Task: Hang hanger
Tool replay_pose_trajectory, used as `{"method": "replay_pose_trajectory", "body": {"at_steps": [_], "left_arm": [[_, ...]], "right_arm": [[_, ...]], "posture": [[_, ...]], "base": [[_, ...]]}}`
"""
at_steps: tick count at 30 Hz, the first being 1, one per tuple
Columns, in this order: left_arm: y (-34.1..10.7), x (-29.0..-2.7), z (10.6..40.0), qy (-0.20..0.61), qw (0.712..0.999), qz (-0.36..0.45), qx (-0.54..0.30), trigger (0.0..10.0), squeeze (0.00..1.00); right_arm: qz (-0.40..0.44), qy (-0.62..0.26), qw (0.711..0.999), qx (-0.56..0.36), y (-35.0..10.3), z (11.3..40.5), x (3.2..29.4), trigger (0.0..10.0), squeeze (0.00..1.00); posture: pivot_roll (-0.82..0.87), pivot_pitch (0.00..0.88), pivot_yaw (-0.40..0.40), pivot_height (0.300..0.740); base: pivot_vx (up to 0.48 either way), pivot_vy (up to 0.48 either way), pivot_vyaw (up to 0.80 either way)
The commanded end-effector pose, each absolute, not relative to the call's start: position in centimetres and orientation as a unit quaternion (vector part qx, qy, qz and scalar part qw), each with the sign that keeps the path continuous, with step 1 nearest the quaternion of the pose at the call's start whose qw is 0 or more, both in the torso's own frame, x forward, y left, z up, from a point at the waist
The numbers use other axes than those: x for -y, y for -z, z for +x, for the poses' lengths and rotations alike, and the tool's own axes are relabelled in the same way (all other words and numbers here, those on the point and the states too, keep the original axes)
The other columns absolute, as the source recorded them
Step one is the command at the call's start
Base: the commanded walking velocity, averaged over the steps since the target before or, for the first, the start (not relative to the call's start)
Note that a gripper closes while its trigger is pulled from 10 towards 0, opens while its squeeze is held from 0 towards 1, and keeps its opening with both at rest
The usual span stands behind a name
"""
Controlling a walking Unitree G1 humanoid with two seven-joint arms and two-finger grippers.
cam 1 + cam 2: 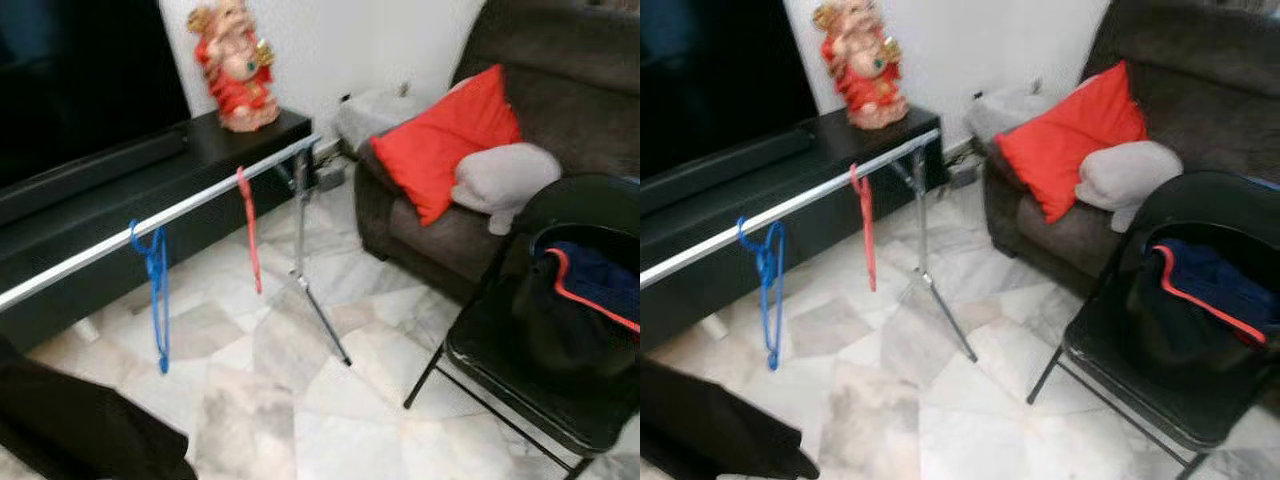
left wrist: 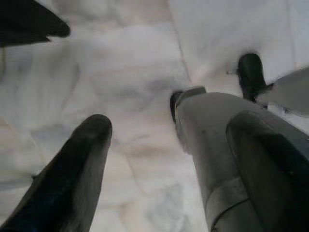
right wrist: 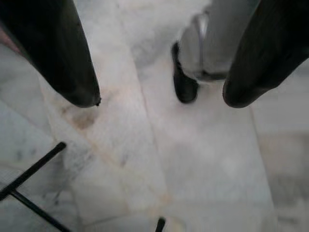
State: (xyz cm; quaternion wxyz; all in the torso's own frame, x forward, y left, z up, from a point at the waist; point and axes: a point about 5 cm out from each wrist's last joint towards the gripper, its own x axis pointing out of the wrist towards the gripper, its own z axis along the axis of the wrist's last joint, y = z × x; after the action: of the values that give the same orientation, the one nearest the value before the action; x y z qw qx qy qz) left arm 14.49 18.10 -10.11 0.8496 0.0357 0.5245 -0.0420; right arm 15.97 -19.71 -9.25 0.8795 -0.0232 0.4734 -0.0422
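Both grippers, left gripper (image 2: 169, 130) and right gripper (image 3: 159, 99), hung spread over marble floor (image 3: 203, 164), well below the blue hanger (image 1: 155, 290) on the rail (image 1: 190, 208)

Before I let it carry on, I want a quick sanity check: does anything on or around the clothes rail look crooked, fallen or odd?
Nothing looks fallen or broken. The blue hanger and the red hanger both hang on the silver rail, apart from each other. Clothes lie bundled on the black folding chair seat.
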Motion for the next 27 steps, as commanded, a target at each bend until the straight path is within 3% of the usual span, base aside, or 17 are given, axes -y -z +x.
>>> {"method": "replay_pose_trajectory", "body": {"at_steps": [1,21,27], "left_arm": [[10.43,-17.97,13.69,0.046,0.841,0.040,-0.538,10.0,0.00],[10.44,-17.96,13.60,0.038,0.845,0.029,-0.533,10.0,0.00],[10.44,-17.97,13.60,0.038,0.845,0.025,-0.533,10.0,0.00]], "right_arm": [[-0.020,0.044,0.871,-0.488,9.65,14.99,19.77,10.0,0.00],[-0.022,0.042,0.873,-0.485,9.71,15.02,19.15,10.0,0.00],[-0.019,0.051,0.876,-0.480,9.65,14.80,19.87,10.0,0.00]], "posture": [[0.01,0.031,0.072,0.740],[0.01,0.018,0.073,0.740],[0.01,0.023,0.073,0.740]], "base": [[0.000,0.000,-0.80],[0.000,0.000,-0.80],[0.000,0.000,0.00]]}}
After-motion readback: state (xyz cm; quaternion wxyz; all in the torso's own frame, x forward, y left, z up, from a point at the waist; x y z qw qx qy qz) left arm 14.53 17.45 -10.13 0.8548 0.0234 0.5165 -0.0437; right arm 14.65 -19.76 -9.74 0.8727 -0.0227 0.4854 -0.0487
